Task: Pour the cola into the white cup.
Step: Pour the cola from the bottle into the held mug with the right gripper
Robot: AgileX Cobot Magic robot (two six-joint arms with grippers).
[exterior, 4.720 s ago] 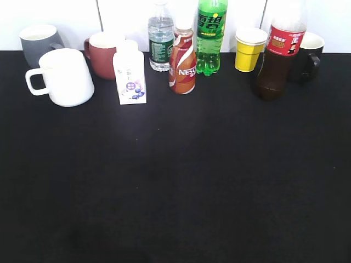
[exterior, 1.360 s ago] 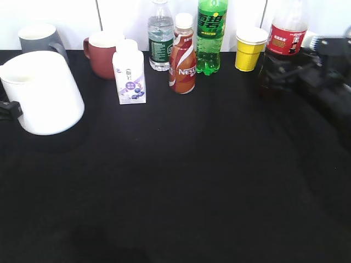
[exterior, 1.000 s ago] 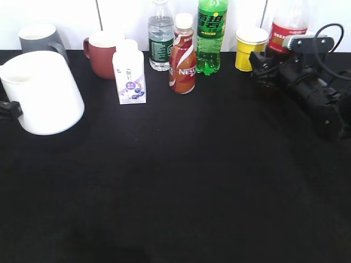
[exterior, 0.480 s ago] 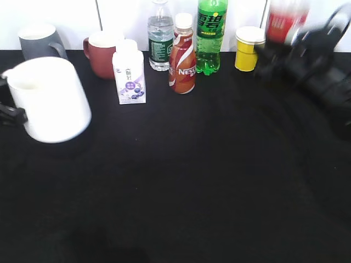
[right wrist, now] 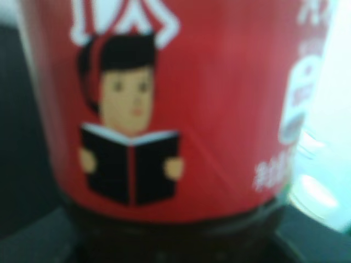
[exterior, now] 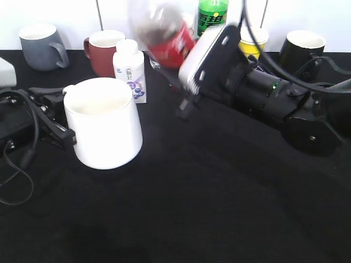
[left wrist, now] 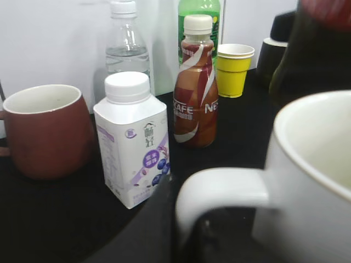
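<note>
My right pincer [exterior: 184,82] is closed on the cola bottle [exterior: 162,27], which was standing at the back row half a second ago and now hangs tilted, neck toward ten o'clock, above the table. My left pincer [exterior: 60,118] grips the handle of the white cup [exterior: 104,129]; the cup has moved from the left edge toward the middle. The bottle's mouth is now near the cup but behind it, at about one o'clock. I judge that pouring can begin once the mouth is over the rim.
</note>
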